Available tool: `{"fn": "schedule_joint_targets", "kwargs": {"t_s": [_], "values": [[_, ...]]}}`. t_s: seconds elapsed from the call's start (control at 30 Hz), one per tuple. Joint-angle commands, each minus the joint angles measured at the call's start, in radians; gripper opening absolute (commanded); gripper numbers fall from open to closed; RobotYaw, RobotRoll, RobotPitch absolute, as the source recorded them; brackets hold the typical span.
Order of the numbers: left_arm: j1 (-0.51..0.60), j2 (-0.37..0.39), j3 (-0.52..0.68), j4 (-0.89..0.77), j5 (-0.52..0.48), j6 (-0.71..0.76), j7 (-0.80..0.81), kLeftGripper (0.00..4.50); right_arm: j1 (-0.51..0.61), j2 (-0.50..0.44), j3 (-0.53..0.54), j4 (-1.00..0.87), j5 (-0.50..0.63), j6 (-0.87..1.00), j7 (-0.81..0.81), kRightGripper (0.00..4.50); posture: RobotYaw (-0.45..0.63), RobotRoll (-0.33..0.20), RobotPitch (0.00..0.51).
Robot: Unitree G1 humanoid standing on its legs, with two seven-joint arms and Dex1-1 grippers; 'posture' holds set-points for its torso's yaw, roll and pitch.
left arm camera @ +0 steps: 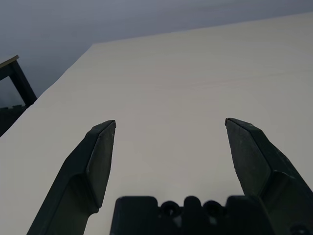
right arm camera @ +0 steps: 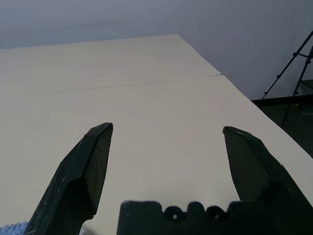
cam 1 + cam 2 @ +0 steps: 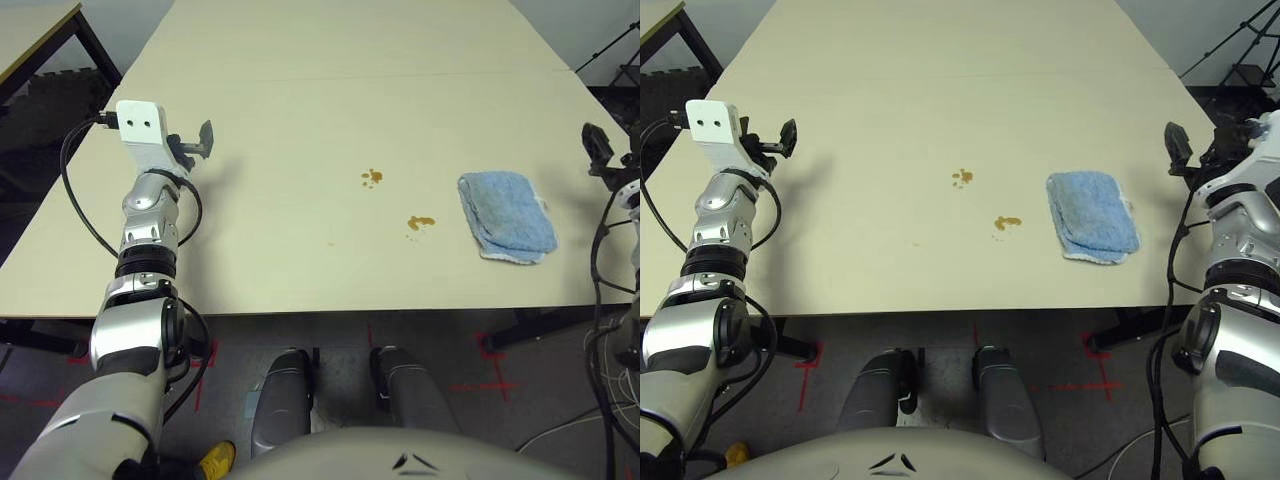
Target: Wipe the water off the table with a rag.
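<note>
- Task is sitting at its start — both spots of water (image 3: pixel 962 178) are lying untouched on the tabletop (image 3: pixel 940 90), amber-brown and unsmeared, with a speck or two near them.
- The near spot is lying just beside the rag (image 3: pixel 1091 216); the far spot is lying a little further toward the middle of the tabletop.
- The rag is resting folded and flat near the right front of the tabletop, nothing gripping it.
- Left hand (image 1: pixel 170 123) is hovering over the left side of the tabletop, fingers spread wide, holding nothing, well apart from rag and water.
- Right hand (image 2: pixel 167 128) is hovering at the right edge of the tabletop, near the rag but apart from it, fingers spread wide and empty.
- Judgement: everything is remaining to do — picking up the rag, dragging it over both spots, checking for streaks. The right hand is looking better placed for the pickup.
- Containers: none showing among the things on the tabletop.
</note>
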Motion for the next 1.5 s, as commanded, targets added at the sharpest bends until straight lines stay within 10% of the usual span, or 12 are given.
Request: {"fn": "schedule_joint_targets", "kwargs": {"t_s": [0.03, 0.73, 1.17, 1.5], "values": [[-0.006, 0.002, -0.01, 0.035, 0.012, 0.0, -0.015, 4.5, 0.019, -0.002, -0.008, -0.029, 0.011, 0.014, 0.01, 4.48, -0.12, 0.0, 0.133], [0.165, 0.08, -0.182, -0.357, -0.14, 0.299, -0.885, 4.5, 0.041, 0.016, 0.01, -0.07, 0.007, 0.092, 0.036, 4.48, -0.14, 0.0, 0.121], [0.157, 0.072, -0.217, -0.362, -0.117, 0.296, -0.94, 4.5, 0.152, -0.045, 0.096, -0.362, 0.05, 0.653, 0.209, 4.48, -0.16, 0.0, 0.119], [0.147, 0.067, -0.218, -0.352, -0.111, 0.278, -0.922, 4.5, 0.226, -0.011, 0.134, -0.431, 0.033, 0.738, 0.191, 4.48, -0.16, 0.0, 0.112]]}}
